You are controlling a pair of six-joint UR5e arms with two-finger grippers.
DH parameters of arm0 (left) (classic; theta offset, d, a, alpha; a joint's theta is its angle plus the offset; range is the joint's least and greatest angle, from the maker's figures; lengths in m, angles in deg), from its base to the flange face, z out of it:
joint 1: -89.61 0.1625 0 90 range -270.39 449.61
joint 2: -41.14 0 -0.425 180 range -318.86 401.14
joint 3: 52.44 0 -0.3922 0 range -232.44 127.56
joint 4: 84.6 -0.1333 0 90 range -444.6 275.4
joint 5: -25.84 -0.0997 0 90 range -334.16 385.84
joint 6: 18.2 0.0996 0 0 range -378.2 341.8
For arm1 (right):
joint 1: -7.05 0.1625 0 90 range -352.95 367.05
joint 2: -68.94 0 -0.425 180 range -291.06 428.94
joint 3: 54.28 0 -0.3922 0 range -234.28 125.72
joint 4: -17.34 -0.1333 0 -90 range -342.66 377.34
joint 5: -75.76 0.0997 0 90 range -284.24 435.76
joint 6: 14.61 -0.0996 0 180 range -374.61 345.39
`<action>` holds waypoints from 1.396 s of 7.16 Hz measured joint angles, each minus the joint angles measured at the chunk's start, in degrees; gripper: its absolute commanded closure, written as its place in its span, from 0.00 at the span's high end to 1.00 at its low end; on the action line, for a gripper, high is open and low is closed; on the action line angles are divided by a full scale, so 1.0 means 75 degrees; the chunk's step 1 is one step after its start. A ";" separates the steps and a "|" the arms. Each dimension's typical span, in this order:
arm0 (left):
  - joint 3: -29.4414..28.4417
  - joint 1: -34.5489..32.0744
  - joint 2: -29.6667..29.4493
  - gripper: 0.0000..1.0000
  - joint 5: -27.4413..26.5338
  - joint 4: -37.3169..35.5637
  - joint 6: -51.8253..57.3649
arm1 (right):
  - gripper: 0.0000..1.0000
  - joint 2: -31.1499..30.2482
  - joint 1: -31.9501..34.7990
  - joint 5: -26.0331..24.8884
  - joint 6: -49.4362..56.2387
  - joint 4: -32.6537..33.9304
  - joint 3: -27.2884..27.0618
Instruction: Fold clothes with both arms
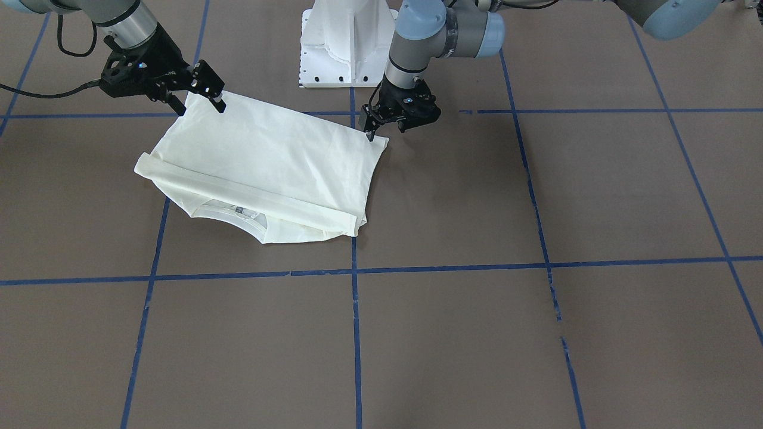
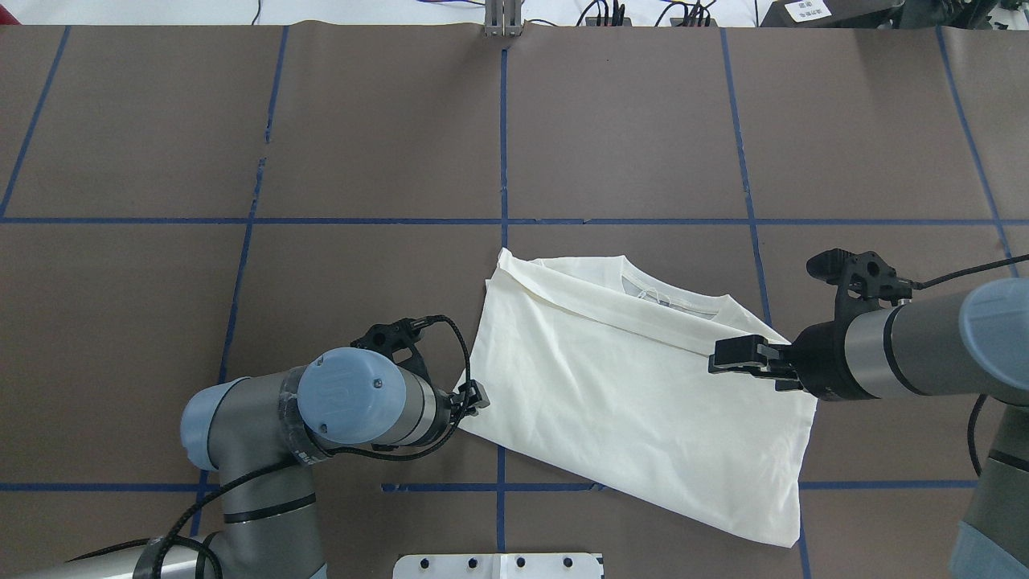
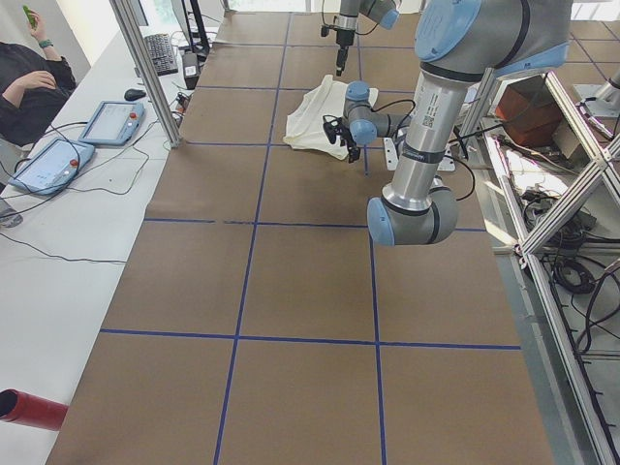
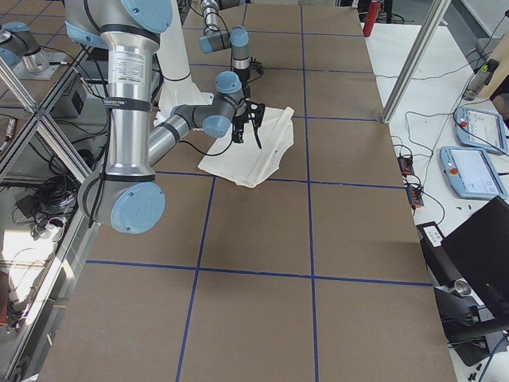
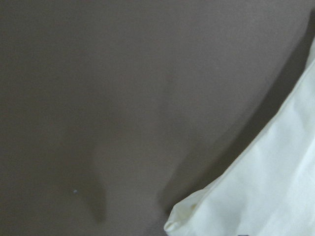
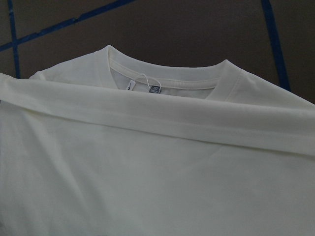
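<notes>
Although a small tag [image 6: 155,90] hangs inside the collar [image 6: 167,81], straight ahead of the right gripper [image 1: 200,107], its print is too small to read. That gripper's fingers stand apart over one corner of the cream shirt [image 2: 627,402]. The shirt lies folded, plain side up, on the brown table [image 2: 362,161] between the two grippers, and a folded band of cloth crosses just below the collar. The left gripper [image 1: 369,130] hangs low at the opposite corner, just beside the cloth. Its fingers are apart.
</notes>
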 measured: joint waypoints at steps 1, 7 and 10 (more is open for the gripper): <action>-0.0015 -0.0001 -0.0008 0.75 -0.0004 0.0032 0.0009 | 1.00 0.0023 0.0024 -0.0001 0.0001 0.0001 0.0023; -0.0316 -0.0079 -0.0042 0.28 -0.0214 0.0406 0.0097 | 1.00 0.0040 0.0067 0.0011 0.0002 0.0001 0.0036; -0.0356 -0.0077 -0.0116 0.00 -0.0204 0.0449 0.0169 | 1.00 0.0040 0.0074 0.0021 0.0001 0.0001 0.0036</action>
